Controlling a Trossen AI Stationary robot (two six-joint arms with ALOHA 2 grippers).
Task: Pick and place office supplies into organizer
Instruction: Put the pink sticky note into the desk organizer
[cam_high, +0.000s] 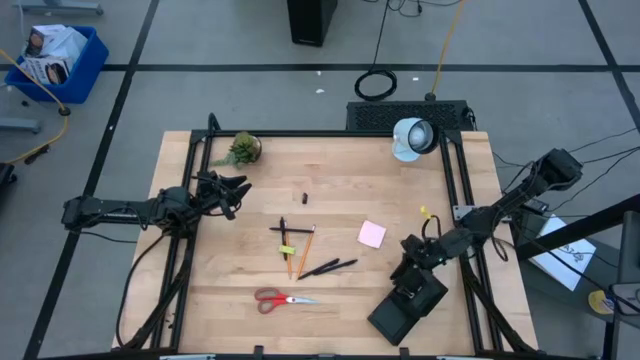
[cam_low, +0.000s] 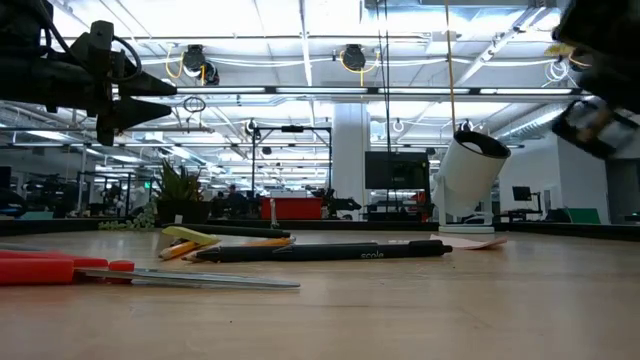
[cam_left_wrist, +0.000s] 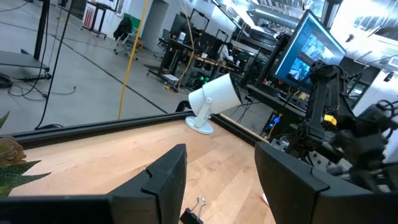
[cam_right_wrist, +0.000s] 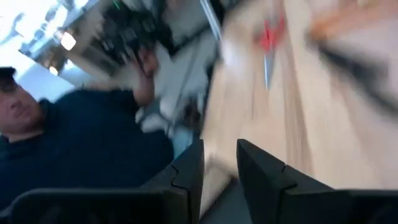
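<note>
Overhead, the right gripper (cam_high: 412, 272) hides part of the organizer (cam_high: 405, 305), jaws apart, empty.

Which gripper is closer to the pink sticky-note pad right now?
Right. The right gripper is above the organizer, a short way diagonally from the pink sticky-note pad. The left gripper waits near the potted plant, much farther across the table.
</note>
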